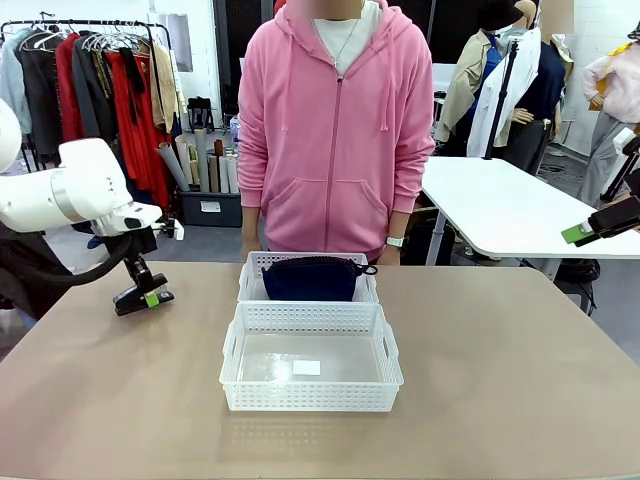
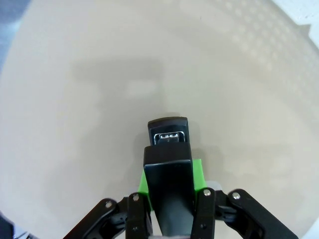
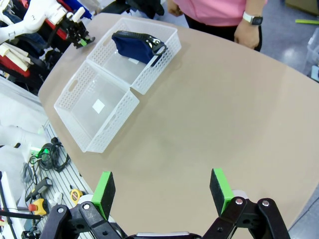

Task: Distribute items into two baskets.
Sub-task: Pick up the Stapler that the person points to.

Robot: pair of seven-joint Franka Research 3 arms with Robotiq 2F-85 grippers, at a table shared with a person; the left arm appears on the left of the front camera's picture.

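**L gripper clamped on stapler, pouch sits in far basket**

Big picture first: tan table point(image 1: 500, 380) across the frame, person in a pink hoodie point(image 1: 335, 130) standing at the far edge, arms down, wristwatch hand point(image 3: 246, 35) hanging just off the tabletop.

Mid-table, two white lattice baskets set end to end and touching. Near basket point(image 1: 310, 398) has nothing in it but a small white label point(image 1: 306, 368) on the floor. Far basket point(image 1: 250, 278), closest to the person, holds the navy pouch point(image 1: 310, 280), standing on edge w/ its top above the rim.

Over to the R side: right gripper point(image 1: 580, 232) up high, well clear of the table, jaws spread wide, green pads point(image 3: 103, 191) far apart, nothing btwn them.

L side now: left gripper point(image 1: 150, 297) low over the table's far-left corner, well apart from both baskets. Jaws closed tight on the black stapler point(image 1: 135, 298); wrist cam shows it pinched btwn the pads, nose end w/ metal underside sticking out past the fingertips point(image 2: 168, 137). Can't tell if it touches the tabletop.
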